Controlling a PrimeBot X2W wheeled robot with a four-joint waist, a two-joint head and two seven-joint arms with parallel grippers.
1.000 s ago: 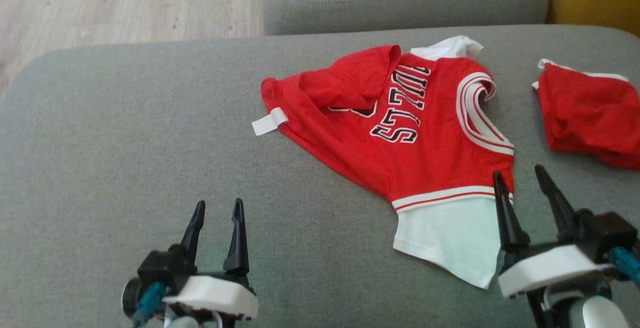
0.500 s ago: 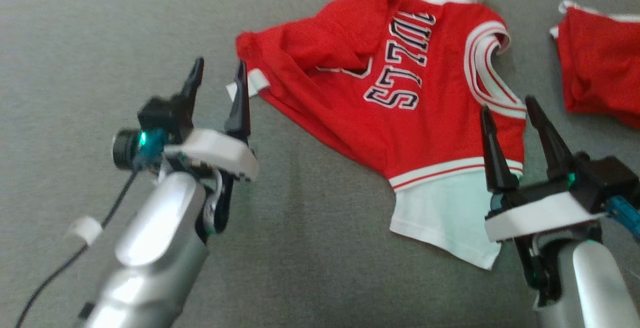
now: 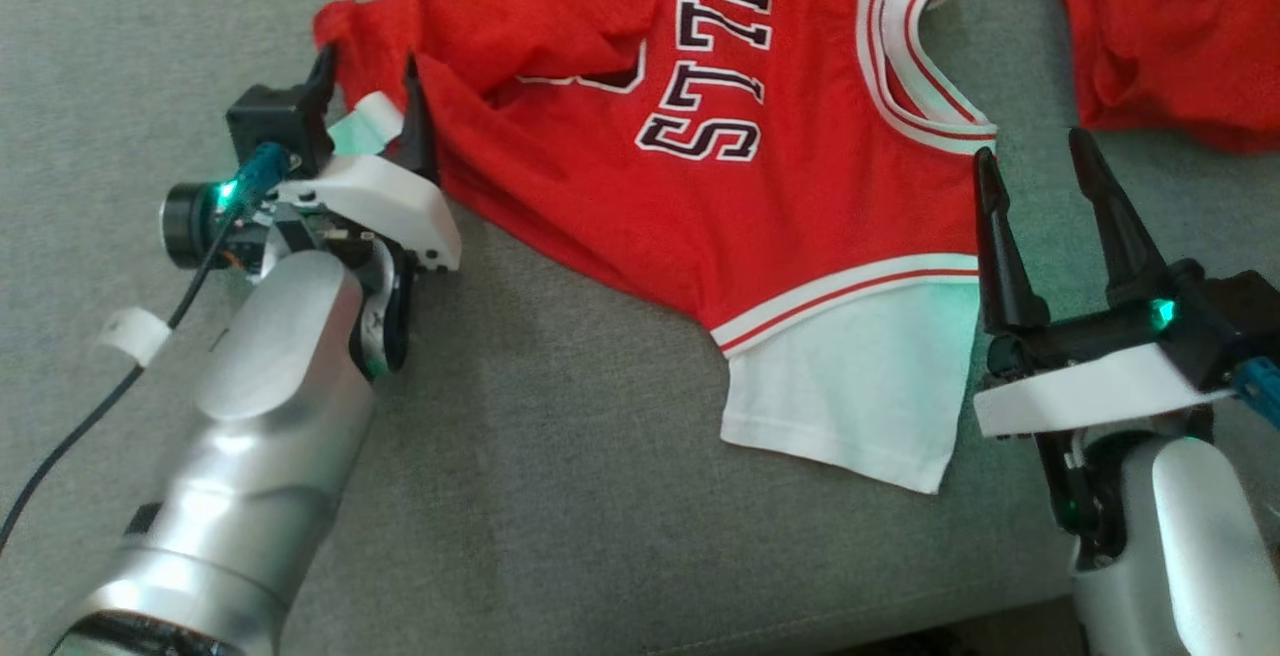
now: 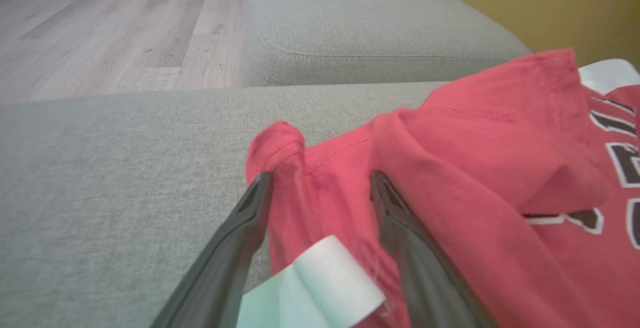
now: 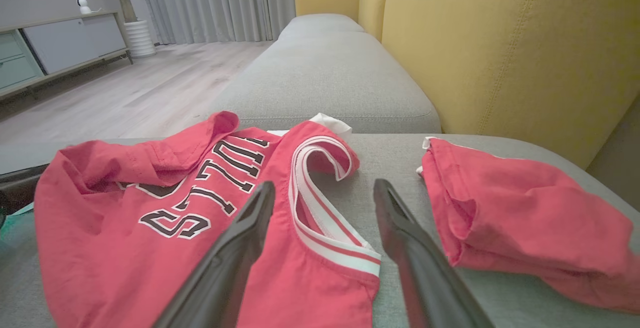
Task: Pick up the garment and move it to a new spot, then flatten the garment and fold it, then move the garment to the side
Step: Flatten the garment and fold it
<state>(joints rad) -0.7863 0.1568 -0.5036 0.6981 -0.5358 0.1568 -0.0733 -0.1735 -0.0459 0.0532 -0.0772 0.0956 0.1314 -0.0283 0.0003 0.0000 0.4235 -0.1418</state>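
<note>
The red jersey point(image 3: 620, 186) lies rumpled on the grey sofa cushion point(image 3: 550, 536), lettering up, with a white panel point(image 3: 850, 396) at its near edge. My left jaws stand spread wide around its left corner. Red cloth and a white tag point(image 3: 365, 126) sit between them, nothing pinched. My right jaws are released too, straddling the striped edge — one over cloth, one over bare cushion. A second red garment point(image 3: 1170, 36) lies to the right.

Left gripper point(image 3: 367, 71) far forward at upper left, jaws spread wide. Left forearm point(image 3: 260, 406) runs diagonally up from lower-left corner. Right gripper point(image 3: 1033, 148) at right edge, fingers parted full width, pointing up. Right forearm point(image 3: 1180, 536) near vertical below it.
</note>
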